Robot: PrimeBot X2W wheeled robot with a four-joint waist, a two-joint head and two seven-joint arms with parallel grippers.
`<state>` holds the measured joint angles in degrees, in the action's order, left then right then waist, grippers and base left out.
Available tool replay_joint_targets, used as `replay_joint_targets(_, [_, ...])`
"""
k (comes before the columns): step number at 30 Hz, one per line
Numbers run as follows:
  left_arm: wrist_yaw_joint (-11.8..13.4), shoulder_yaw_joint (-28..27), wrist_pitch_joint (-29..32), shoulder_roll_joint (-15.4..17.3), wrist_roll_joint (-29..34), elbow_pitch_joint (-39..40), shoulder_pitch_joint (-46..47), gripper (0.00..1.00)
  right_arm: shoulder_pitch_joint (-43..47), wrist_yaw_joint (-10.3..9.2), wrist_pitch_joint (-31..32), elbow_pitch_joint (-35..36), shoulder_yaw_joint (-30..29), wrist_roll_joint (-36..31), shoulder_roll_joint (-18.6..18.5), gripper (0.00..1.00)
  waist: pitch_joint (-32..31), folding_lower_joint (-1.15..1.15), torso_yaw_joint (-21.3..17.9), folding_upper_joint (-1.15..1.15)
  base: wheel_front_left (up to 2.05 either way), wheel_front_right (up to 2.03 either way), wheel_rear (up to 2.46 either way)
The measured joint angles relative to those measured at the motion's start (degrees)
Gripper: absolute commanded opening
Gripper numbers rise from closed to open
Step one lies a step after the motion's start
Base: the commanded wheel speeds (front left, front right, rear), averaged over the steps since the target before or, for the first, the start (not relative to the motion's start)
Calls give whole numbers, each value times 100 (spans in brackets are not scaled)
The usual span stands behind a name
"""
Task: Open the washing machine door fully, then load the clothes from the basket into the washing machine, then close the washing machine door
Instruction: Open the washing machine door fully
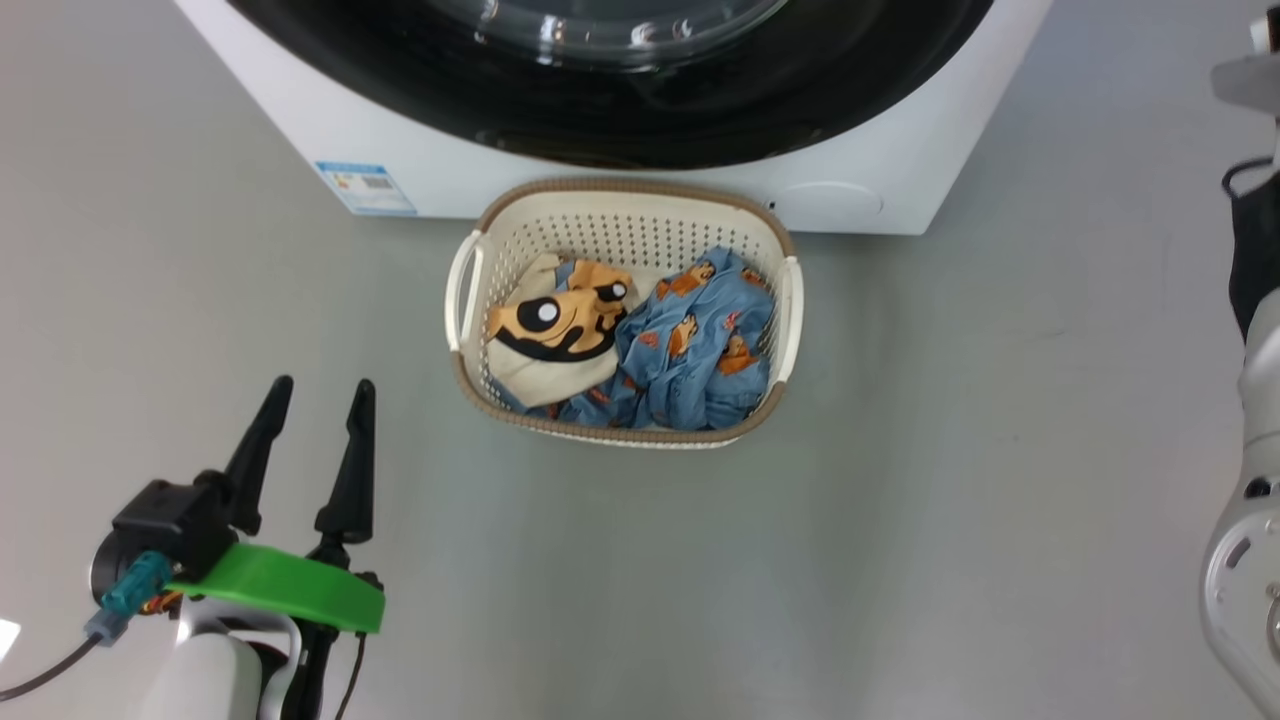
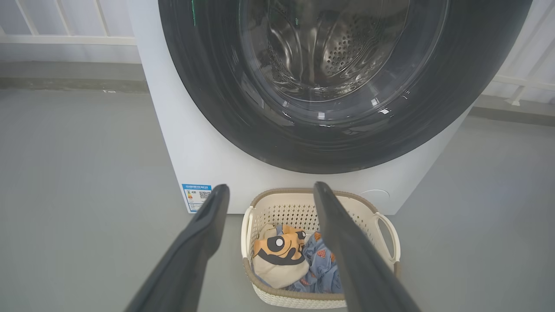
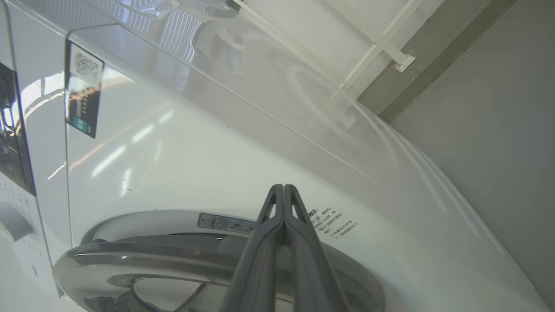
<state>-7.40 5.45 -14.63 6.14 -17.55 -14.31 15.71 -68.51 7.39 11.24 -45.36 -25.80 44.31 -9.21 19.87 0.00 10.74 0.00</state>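
The washing machine stands at the top of the head view, and its glossy black door looks shut. Through the door glass the steel drum shows. The basket sits on the floor just in front, holding a cream garment with an orange-black face and a blue printed garment. My left gripper hovers open and empty, left of the basket and nearer to me. My right gripper is shut on nothing, its tips pointing over the door's chrome rim at the machine's white front.
Grey floor surrounds the basket on the left, right and near sides. A blue label sticker marks the machine's lower left corner. My right arm's pale forearm rises along the right edge. A white railing runs behind the machine.
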Motion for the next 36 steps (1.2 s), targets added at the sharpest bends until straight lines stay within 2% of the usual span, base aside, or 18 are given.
replay_joint_targets(7, [0,29,0,-36,-43,37,104,100,-448,0,434,-274,-209,-353,58,0,228,0,101,0,0,0,0])
replay_joint_targets(23, [0,247,-1,-161,-198,62,409,100,-1191,0,1179,-390,-445,-1341,256,0,722,0,321,0,0,0,0])
replay_joint_targets(36, [0,311,-1,-234,-266,42,543,100,-1376,1,1373,-361,-928,-1858,333,0,900,0,530,0,0,0,0])
